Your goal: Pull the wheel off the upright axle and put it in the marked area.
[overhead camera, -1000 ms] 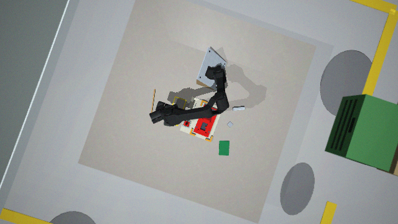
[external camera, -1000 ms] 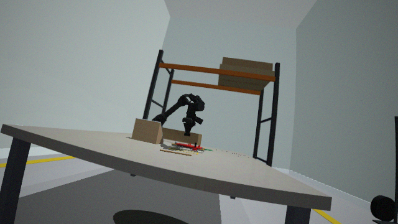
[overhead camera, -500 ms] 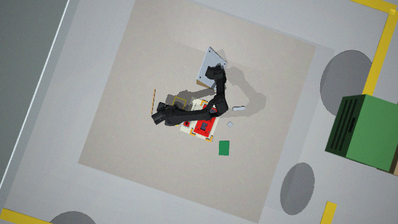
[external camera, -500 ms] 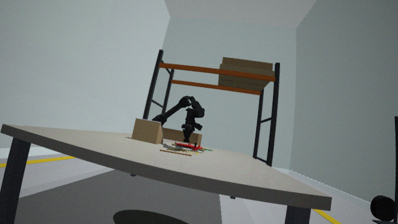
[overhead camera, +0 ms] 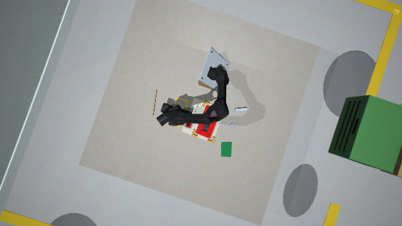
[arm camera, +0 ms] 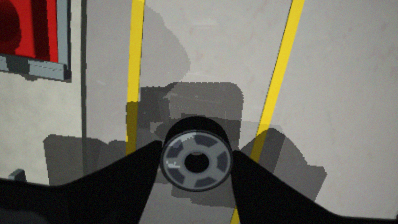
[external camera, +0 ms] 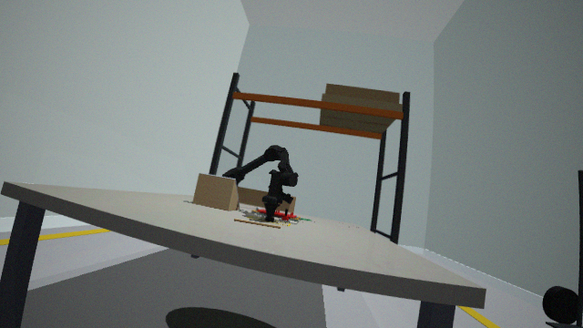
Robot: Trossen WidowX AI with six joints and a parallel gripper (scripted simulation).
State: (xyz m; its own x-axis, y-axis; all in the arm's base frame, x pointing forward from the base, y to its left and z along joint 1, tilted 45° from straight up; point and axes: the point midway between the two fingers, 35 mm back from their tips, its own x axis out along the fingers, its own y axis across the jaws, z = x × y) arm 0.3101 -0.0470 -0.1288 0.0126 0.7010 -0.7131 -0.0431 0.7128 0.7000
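My claw has two fingers, with one wheel between them. Below my claw I count one yellow outline. Beside it are one pale board, two red pieces and three visible orange corners. Farther from my claw, the worktop carries one thin strip, one green rectangle and two small pale pieces.
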